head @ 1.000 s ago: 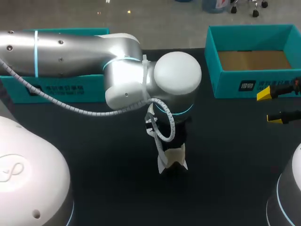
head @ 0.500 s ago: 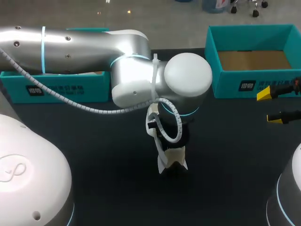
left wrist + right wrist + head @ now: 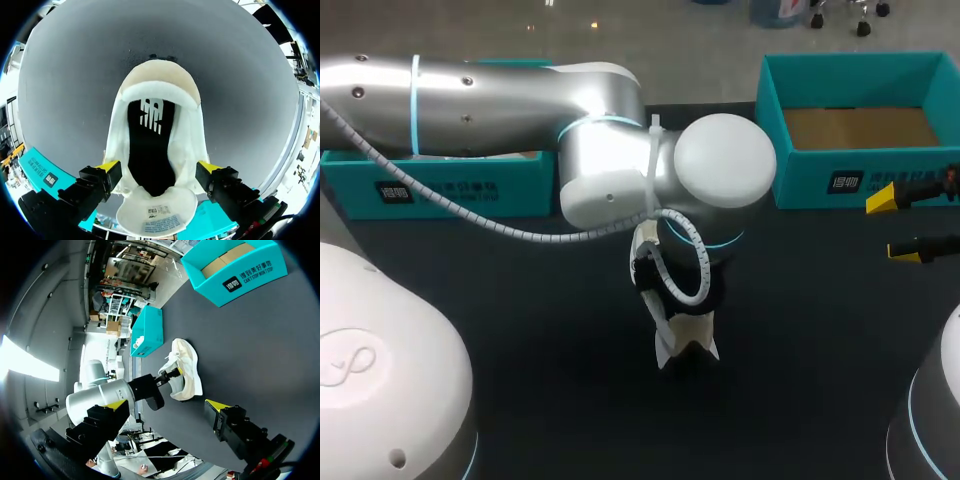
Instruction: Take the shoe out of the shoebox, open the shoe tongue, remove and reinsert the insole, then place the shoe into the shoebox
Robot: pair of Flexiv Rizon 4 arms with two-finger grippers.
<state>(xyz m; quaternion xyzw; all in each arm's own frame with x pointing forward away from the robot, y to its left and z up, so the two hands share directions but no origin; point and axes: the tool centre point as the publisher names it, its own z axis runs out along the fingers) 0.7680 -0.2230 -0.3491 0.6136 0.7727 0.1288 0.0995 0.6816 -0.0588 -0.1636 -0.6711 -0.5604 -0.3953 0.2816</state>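
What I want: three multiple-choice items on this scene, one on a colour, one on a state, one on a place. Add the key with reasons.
1. The open shoebox is: A red; B teal; C white.
2. The right gripper is: A open and empty; B shut on a lace; C shut on an insole.
3. The shoe is: A in the shoebox; B on the table under the left gripper; C in the right gripper.

B: its walls are teal. A: it is spread wide and holds nothing. B: the shoe stands on the dark table, with the left gripper over it.
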